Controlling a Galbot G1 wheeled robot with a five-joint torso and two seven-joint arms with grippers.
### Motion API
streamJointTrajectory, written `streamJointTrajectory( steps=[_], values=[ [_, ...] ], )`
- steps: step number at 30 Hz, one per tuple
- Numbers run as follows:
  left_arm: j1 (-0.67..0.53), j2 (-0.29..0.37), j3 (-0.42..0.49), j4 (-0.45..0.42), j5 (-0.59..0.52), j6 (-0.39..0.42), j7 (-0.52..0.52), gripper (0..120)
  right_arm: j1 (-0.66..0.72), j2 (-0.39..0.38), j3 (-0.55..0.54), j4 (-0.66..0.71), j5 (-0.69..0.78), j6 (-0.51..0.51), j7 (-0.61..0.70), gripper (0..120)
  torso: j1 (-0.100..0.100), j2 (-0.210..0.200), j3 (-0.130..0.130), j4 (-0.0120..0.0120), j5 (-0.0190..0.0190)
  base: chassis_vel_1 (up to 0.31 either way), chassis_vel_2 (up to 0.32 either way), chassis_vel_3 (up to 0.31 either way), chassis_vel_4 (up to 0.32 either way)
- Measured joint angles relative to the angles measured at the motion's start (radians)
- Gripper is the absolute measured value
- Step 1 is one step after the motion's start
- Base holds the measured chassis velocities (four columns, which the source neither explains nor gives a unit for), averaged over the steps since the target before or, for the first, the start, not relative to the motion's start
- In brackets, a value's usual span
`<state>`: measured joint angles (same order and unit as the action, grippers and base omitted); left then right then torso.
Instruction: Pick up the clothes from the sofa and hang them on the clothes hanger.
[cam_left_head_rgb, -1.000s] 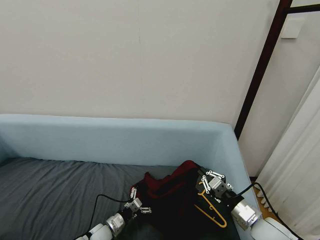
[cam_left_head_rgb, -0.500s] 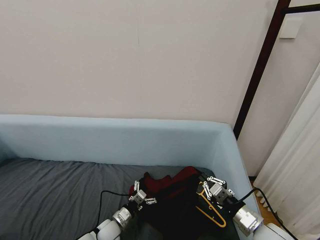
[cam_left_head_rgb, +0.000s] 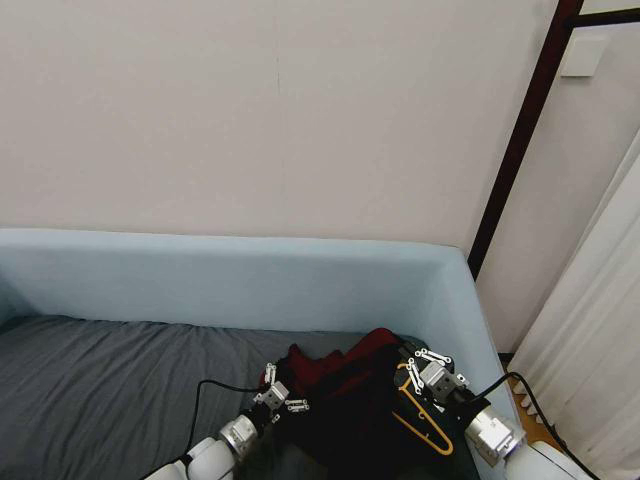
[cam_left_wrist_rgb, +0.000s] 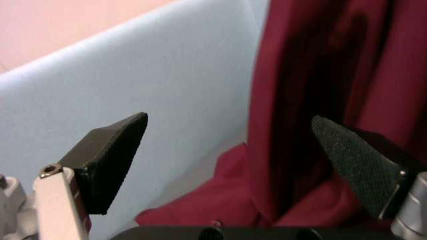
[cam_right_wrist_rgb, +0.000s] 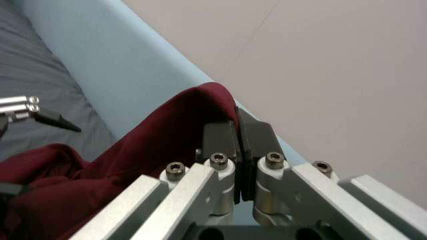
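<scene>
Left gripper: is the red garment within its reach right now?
Likely yes: the left gripper is open beside the red garment, cloth between its fingers, nothing blocking. The right gripper pinches the other side.

Garment (cam_left_head_rgb: 335, 375) lower part cut off at head view's bottom edge.

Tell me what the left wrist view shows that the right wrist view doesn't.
Left wrist view: the left gripper open, pads wide apart, with the red garment hanging close in front. Right wrist view: the right gripper shut on the garment's edge, plus the grey seat cover and the wall. Both: the red garment and the light blue sofa back.
</scene>
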<state>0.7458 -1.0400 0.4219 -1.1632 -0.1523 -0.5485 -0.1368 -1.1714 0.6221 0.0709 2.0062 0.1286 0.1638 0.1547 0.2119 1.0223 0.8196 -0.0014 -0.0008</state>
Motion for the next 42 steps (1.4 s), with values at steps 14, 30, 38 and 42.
streamJointTrajectory(
  steps=[14, 30, 38, 42],
  values=[
    [-0.023, -0.114, 0.008, 0.192, 0.033, -0.018, -0.027, 95, -0.022, -0.005, 0.012, 0.015, 0.006, -0.002, 0.005, 0, 0.000, 0.000, 0.000, 0.0001, 0.0001, 0.000, 0.000, 0.000, 0.000],
    [-0.017, -0.132, -0.007, 0.182, 0.023, -0.019, -0.062, 92, -0.026, -0.002, 0.007, 0.010, -0.007, 0.000, 0.004, 0, 0.000, 0.000, 0.000, 0.0001, 0.0000, 0.000, 0.000, 0.000, 0.000],
    [-0.030, -0.158, 0.001, 0.235, 0.024, -0.015, -0.057, 72, -0.031, -0.006, 0.013, 0.018, 0.001, 0.000, 0.004, 0, 0.000, 0.000, 0.000, 0.0001, 0.0001, 0.000, 0.000, 0.000, 0.000],
    [-0.037, -0.171, 0.001, 0.249, 0.026, -0.016, -0.055, 58, -0.031, -0.006, 0.014, 0.021, 0.003, 0.000, 0.004, 0, 0.000, 0.000, 0.000, 0.0001, 0.0000, 0.000, 0.000, 0.000, 0.000]
  ],
)
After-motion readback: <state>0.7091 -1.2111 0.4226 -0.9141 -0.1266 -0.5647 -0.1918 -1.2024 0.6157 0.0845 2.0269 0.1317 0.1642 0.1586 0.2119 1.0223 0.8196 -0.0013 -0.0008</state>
